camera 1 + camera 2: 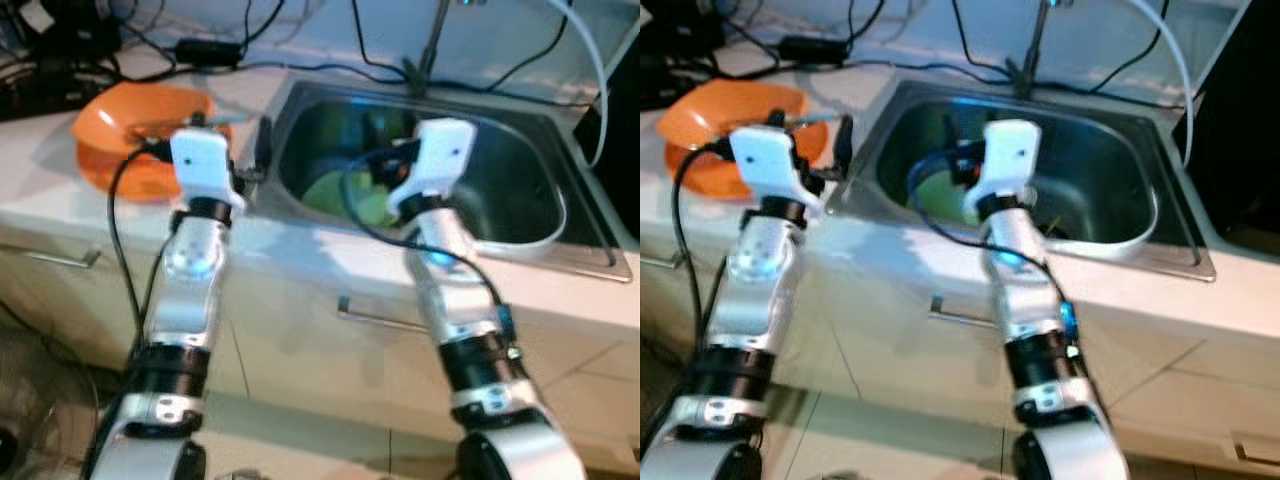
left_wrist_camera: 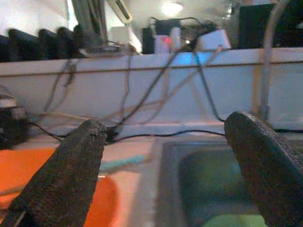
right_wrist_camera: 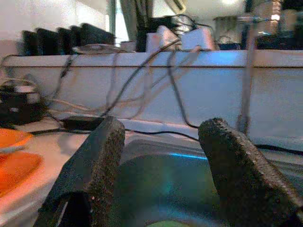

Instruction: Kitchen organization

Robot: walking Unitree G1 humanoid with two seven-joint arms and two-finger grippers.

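A steel sink (image 1: 590, 262) is set in the white counter, and a green object (image 1: 350, 196) lies at its bottom. An orange bowl (image 1: 130, 125) stands on the counter to the sink's left. My left gripper (image 2: 165, 125) is open and empty, hovering over the counter between the orange bowl and the sink's left rim. My right gripper (image 3: 163, 124) is open too, with nothing between its fingers. Its white wrist (image 1: 440, 160) hangs over the sink, just above the green object (image 1: 940, 195).
A faucet stem (image 1: 430, 40) rises behind the sink. Black cables and a power adapter (image 1: 205, 48) lie along the back of the counter. A pale hose (image 1: 545, 232) curves down beside the basin. A dark object (image 1: 622, 130) stands at the right. Drawer handles (image 1: 372, 316) face me below.
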